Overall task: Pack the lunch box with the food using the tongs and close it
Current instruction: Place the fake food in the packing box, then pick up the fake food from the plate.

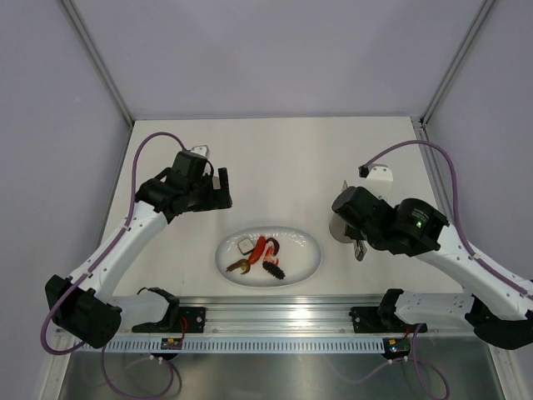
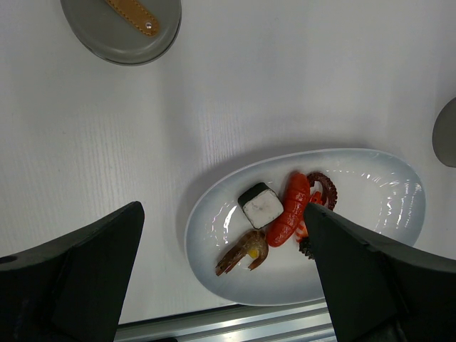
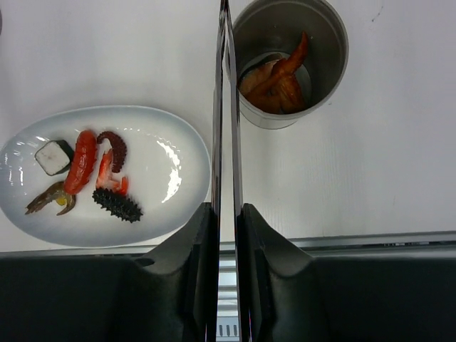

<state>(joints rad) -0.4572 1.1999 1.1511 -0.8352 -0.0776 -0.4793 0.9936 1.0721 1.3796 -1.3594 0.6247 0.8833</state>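
Note:
In the right wrist view my right gripper is shut on the silver tongs. Their two arms run nearly together up to the left rim of the dark grey lunch box. The box stands upright and uncovered, with orange food inside. More food lies on the white oval plate: a white square, a red sausage, a brown shrimp and a dark ridged piece. My left gripper hangs open above the plate, holding nothing. The grey lid lies on the table at the upper left.
The plate sits at the table's near middle, just behind the metal rail that carries the arm bases. My left gripper hovers behind the plate's left end and my right gripper right of it. Pale walls enclose the table.

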